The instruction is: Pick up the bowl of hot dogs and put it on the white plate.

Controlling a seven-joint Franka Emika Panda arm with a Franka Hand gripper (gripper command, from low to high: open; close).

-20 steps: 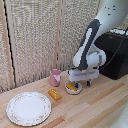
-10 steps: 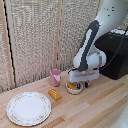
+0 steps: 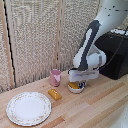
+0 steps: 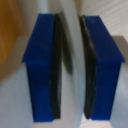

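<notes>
Wooden plank bench (image 3: 95, 107) carrying all items, backed by a pale woven screen (image 3: 35, 40). Bulky white robot arm (image 3: 97, 35) reaching down from the exterior view's upper right, ending in the white boxy pincer (image 3: 79, 82) directly over the small round white hot dog bowl (image 3: 75, 89). Large round flat white plate with a faint patterned rim (image 3: 28, 108), well apart from the pincer toward the exterior view's lower left. Pink cup (image 3: 55, 77), near the pincer on the exterior view's left. Loose yellow-orange block of food (image 3: 54, 94), between the pincer and the plate. Yellow-orange hot dogs (image 3: 74, 86), inside the bowl just beneath the pincer. Wrist view: two blue fingers (image 4: 42, 65), dark pads facing, clamped onto the thin pale rim of the bowl (image 4: 70, 60) running between them.
</notes>
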